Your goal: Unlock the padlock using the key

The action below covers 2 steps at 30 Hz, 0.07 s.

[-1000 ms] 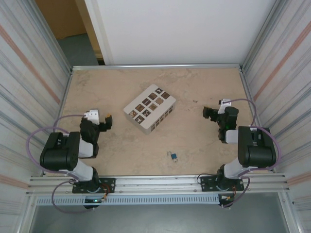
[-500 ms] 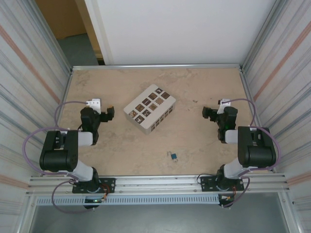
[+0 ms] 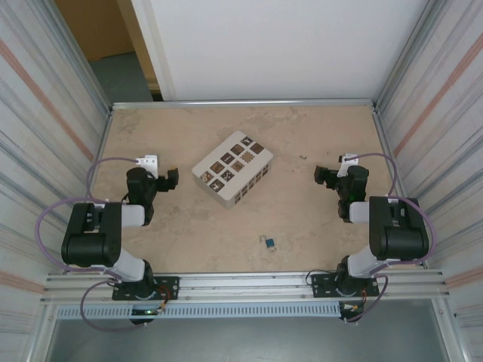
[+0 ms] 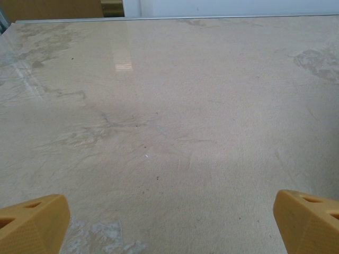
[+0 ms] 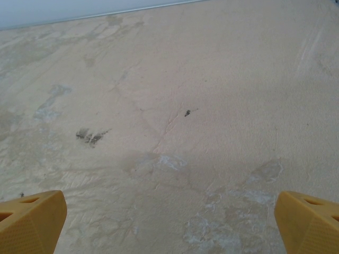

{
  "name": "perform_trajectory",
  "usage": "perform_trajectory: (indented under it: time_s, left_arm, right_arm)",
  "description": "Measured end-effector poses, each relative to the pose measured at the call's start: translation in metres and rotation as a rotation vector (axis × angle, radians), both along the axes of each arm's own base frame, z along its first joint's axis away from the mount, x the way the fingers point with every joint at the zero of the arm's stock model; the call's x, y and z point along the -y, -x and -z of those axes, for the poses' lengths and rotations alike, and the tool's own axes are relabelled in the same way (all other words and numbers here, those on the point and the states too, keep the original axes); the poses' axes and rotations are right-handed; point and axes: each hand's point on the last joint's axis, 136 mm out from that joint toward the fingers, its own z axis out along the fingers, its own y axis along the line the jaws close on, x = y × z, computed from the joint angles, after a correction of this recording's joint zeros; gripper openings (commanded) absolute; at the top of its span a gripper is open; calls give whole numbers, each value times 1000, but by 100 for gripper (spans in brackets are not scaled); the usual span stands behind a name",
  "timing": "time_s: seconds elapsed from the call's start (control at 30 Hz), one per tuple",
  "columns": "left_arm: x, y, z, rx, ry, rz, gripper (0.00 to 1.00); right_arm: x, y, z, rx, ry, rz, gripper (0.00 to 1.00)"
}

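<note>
The tiny blue padlock (image 3: 269, 242) lies on the beige table near the front edge, between the two arms; I cannot make out the key apart from it. My left gripper (image 3: 170, 179) hovers at the left, well behind and left of the padlock. In the left wrist view the left gripper (image 4: 169, 225) is open, its yellow fingertips (image 4: 33, 222) wide apart over bare table. My right gripper (image 3: 324, 176) hangs at the right, behind and right of the padlock. The right wrist view also has the right gripper (image 5: 169, 225) open with nothing between its fingertips (image 5: 307, 219).
A pale box (image 3: 232, 170) with dark patterned squares stands mid-table, between the grippers and behind the padlock. Metal walls close in the table (image 3: 226, 128) on the left, right and back. Stains mark the tabletop (image 5: 90, 136).
The left arm has swung its wrist back and slightly right, carrying the gripper a little farther from the front edge. The right arm and the padlock have not moved.
</note>
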Motion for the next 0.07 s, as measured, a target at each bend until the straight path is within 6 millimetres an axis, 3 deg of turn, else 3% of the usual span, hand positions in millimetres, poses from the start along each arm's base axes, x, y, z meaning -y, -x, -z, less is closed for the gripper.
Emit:
perform_trajectory:
  time_s: [0.07]
  left_arm:
    - [0,0,0,0,0,0,99]
  right_arm:
    - [0,0,0,-1,1,2,99]
